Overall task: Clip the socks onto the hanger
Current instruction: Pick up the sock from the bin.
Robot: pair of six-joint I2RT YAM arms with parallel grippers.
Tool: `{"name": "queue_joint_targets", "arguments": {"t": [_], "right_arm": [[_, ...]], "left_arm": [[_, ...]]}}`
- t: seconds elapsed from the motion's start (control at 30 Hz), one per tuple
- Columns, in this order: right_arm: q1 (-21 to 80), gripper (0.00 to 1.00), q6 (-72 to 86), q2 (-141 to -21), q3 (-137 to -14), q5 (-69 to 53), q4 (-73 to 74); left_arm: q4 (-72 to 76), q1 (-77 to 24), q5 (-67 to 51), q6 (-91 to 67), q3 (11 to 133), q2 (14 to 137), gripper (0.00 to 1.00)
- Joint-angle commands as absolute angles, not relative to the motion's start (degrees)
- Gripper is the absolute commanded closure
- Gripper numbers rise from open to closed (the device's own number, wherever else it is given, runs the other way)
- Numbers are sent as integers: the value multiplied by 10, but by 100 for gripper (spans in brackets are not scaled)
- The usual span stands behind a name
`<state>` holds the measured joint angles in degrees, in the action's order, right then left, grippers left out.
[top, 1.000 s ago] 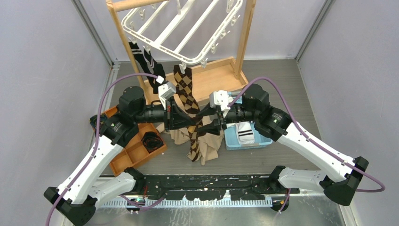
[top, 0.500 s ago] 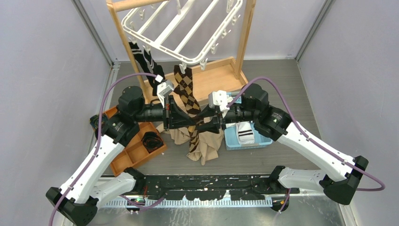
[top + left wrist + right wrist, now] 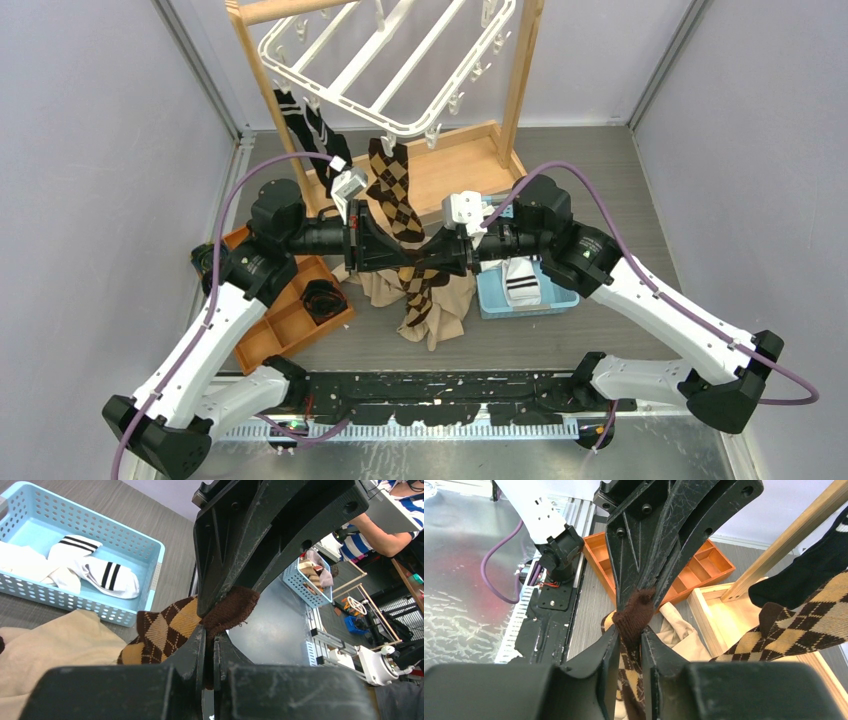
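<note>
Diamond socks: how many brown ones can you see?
2. The clipped diamond sock hangs from the hanger. The held diamond sock is pinched by the left gripper and right gripper, dangling over the beige cloth. More may hide underneath it.

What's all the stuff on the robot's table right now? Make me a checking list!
Surface: grey table, beige cloth heaped on it.
Job's things: hanger holds two striped socks and a clipped diamond sock; loose diamond sock held.
Clutter: blue basket of white socks; orange tray.
End effectors: left end effector and right end effector both shut on the loose diamond sock.
Cables: purple cables arch over the arms.
Surroundings: wooden stand, grey walls.
</note>
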<state>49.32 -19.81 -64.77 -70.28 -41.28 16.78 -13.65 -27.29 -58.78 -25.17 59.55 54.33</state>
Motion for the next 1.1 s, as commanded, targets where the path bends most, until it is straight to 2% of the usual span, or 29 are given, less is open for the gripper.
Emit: {"name": "queue_joint_targets", "arguments": {"t": [0.0, 0.2, 0.3, 0.43, 0.53, 0.67, 0.77, 0.87, 1.07], "right_arm": [[497, 75, -202, -652, -729, -417, 161], [497, 97, -188, -654, -733, -413, 163], [497, 99, -158, -649, -729, -403, 147], [497, 99, -128, -636, -716, -382, 123], [496, 99, -105, -634, -710, -369, 111], [493, 99, -71, -631, -704, -355, 87], [487, 99, -36, -631, -695, -358, 55], [486, 99, -11, -635, -692, -361, 35], [484, 99, 22, -644, -691, -372, 13]], "left_arm": [[-86, -270, -610, -279, 592, 543, 99], [-68, -270, -611, -290, 585, 543, 97], [-63, -269, -608, -291, 578, 537, 93], [-37, -264, -579, -284, 560, 507, 65], [-13, -264, -533, -258, 536, 465, 35], [59, -264, -485, -211, 479, 389, 13], [124, -264, -463, -171, 420, 330, 9], [139, -264, -438, -146, 390, 303, 8], [178, -264, -410, -145, 385, 321, 15]]}}
